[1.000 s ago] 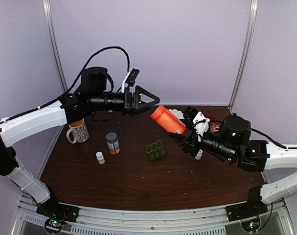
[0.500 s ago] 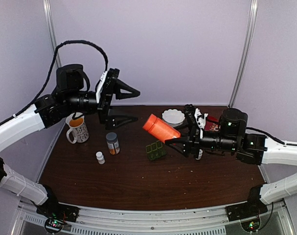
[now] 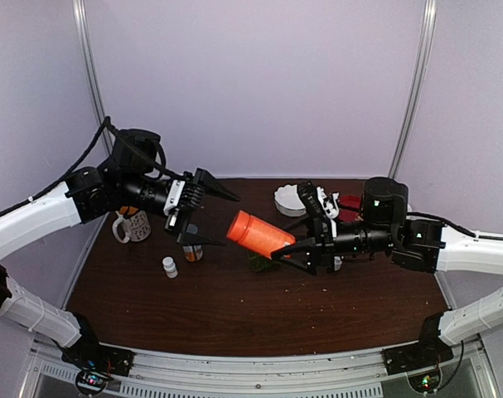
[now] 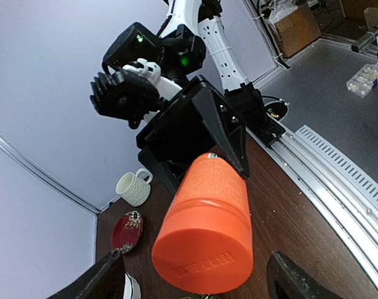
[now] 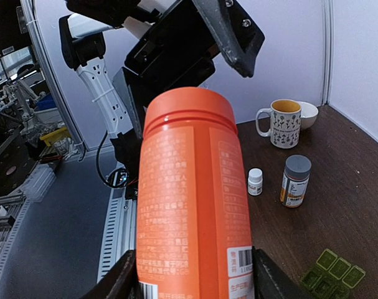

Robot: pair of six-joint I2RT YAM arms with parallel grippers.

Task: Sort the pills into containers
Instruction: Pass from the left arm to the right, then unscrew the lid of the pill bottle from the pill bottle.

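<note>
Gripping a smooth orange cylindrical bottle (image 3: 258,234) sideways in the right hand (image 3: 296,235) over mid-counter (image 3: 234,307), near the green three-cell plastic pill box (image 5: 334,269); spreading the empty left hand (image 3: 219,218) wide, facing its cap.

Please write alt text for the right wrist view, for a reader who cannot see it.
The right hand holds a large orange bottle, its cap end pointing at the open left hand just beyond. On the dark table at right stand a mug, a small white bottle and a grey-capped bottle; the green pill box lies lower right.
</note>
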